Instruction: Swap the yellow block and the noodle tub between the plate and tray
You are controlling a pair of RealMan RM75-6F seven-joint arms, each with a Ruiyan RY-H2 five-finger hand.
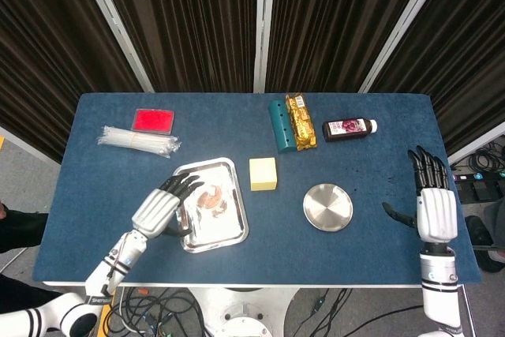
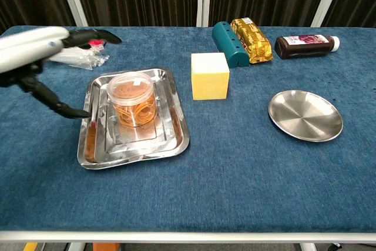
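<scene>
While empty, left hand (image 1: 158,209) beside noodle tub (image 2: 133,98).

— What do the hands look like?
— The left hand (image 1: 162,207) has a pale silver-white back plate with ridges running along it, and its fingers (image 1: 183,184) are black. The right hand (image 1: 435,204) is built the same: light ribbed shell over the palm, dark fingers, a black thumb off to one side.
— And the arms?
— Slim and white. Each wrist carries a small round collar with a dark ring and a bluish mark on it. The left forearm (image 1: 118,255) has a black band lower down, near the bottom edge.
— Anything from the chest camera?
— Only the left hand (image 2: 35,57), a smooth white shell with thin black fingers.
</scene>
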